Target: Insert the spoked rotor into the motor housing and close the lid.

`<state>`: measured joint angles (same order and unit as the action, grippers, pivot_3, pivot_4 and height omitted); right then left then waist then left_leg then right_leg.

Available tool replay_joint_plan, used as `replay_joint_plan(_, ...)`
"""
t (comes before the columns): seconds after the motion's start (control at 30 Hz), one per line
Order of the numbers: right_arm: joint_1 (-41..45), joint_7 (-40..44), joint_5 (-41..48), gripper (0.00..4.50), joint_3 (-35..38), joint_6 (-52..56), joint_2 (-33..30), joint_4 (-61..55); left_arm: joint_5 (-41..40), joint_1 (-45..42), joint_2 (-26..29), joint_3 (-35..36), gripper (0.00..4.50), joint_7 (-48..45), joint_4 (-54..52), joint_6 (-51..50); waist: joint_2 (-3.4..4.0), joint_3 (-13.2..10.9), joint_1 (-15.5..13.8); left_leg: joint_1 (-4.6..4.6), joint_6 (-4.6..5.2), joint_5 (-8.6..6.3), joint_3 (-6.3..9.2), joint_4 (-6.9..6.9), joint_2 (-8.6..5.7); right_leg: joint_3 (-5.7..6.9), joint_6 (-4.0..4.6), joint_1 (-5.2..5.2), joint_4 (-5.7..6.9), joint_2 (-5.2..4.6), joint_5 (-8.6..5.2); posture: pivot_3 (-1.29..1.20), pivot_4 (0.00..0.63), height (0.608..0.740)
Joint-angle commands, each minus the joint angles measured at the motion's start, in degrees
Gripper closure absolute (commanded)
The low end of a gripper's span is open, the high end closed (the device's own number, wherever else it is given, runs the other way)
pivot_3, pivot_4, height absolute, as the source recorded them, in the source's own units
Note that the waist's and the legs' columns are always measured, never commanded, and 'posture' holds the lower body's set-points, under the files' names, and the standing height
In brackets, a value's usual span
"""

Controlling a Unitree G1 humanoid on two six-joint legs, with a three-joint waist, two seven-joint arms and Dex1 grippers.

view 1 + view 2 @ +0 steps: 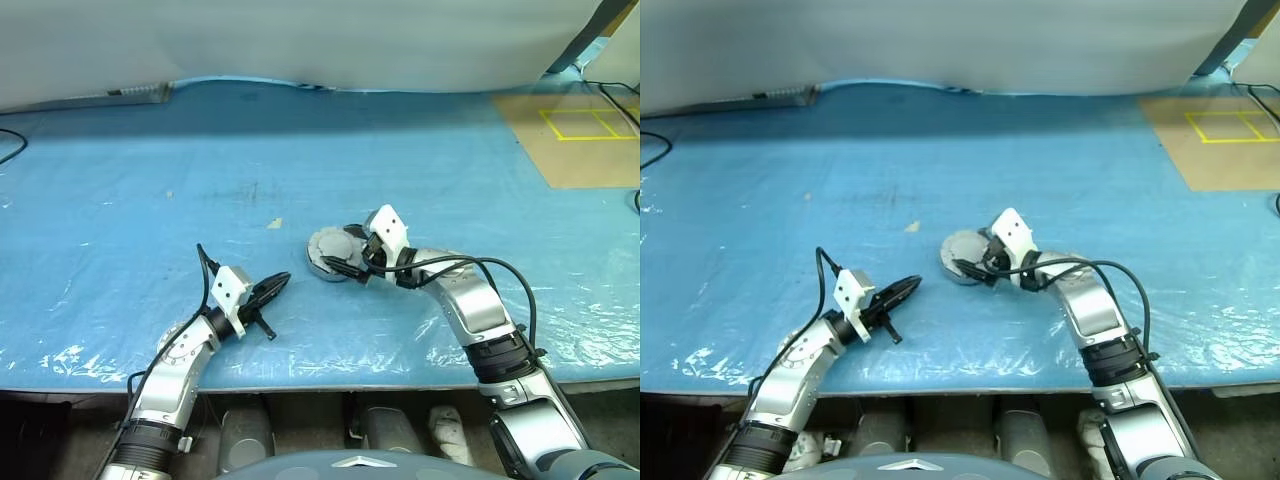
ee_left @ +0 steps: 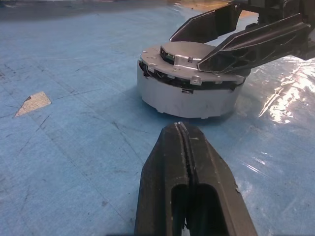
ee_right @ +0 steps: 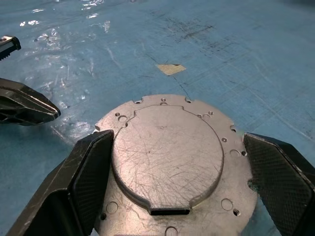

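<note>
- The motor housing (image 1: 330,256) stands on the blue-covered bench (image 1: 150,180), a little toward five o'clock from the bench's middle in the head views.
- The lid (image 2: 189,61) lies on top of the housing. In the left wrist view it sits slightly askew, with a dark gap under its rim on one side, so it is not fully seated.
- In the right wrist view the lid's top (image 3: 167,157) is a scratched grey plate with a raised round centre and small holes around its flange.
- The spoked rotor cannot be made out; the lid covers the housing's inside.
- The right gripper (image 1: 352,262) reaches in from the three o'clock side of the housing, its arm coming from about five o'clock.
- Its two black fingers (image 3: 86,182) are spread wide, one on each side of the lid. One finger lies close against the raised centre, while the other stands off from the flange, so nothing is clamped.
- The left gripper (image 1: 280,283) rests at about eight o'clock from the housing, apart from it, pointing toward it.
- Its fingers (image 2: 184,162) are pressed together and hold nothing.
- A small tan scrap (image 1: 274,223) lies on the bench at about ten o'clock from the housing.
- A brown board with yellow tape lines (image 1: 585,130) lies at the bench's two o'clock corner.
</note>
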<state>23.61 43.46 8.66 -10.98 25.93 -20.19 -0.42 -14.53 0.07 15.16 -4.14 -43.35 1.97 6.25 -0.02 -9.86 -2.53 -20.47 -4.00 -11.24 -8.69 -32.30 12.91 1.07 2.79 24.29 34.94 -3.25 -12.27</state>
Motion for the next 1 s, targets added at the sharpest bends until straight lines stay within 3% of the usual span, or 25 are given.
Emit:
replay_joint_plan(0.03,-1.1,-0.6,-0.3,0.96,-0.5,-0.9,0.1,-0.5,-0.6,-0.1,0.4,0.0,4.50,-0.1,-1.9,0.2,0.00,0.0,0.0,0.02,0.00,0.00,0.00,0.00,0.00,0.00,0.00,-0.01,0.01,0.00,0.00,0.00,0.150,0.740)
replay_joint_plan(0.1,-1.4,-0.8,-0.4,1.54,-0.8,-1.2,0.1,-0.8,-0.6,-0.1,0.4,-0.1,4.50,-0.1,-1.8,0.2,0.00,0.0,0.0,0.10,0.00,0.00,0.00,-0.01,0.00,0.00,0.00,-0.09,0.01,0.00,0.00,0.00,0.150,0.740)
replay_joint_plan(0.47,-2.7,-6.3,-5.1,1.56,-4.3,-2.3,1.2,-2.3,-0.3,0.2,0.0,-0.2,4.50,0.7,-1.9,0.2,-0.01,0.0,0.2,0.32,0.00,0.00,0.00,0.00,0.00,-0.02,0.00,-0.25,0.02,0.00,0.00,0.00,0.150,0.740)
replay_joint_plan(0.87,-1.2,-8.5,-6.4,1.56,-6.3,4.3,1.6,-1.6,-0.4,0.1,0.0,-0.3,4.50,2.1,-2.4,-1.8,-0.03,0.1,0.2,0.41,0.00,-0.01,0.00,0.01,-0.02,-0.07,-0.03,-0.42,0.04,0.02,0.00,0.00,0.150,0.740)
replay_joint_plan(1.0,-0.6,-7.4,-5.0,1.56,-6.0,6.6,1.4,-1.5,-5.4,-5.3,-0.7,2.3,4.50,6.7,-5.6,-15.3,-0.03,0.1,0.1,0.51,0.00,-0.01,0.00,0.00,-0.02,-0.08,-0.07,-0.55,0.05,0.01,-0.01,0.00,0.150,0.740)
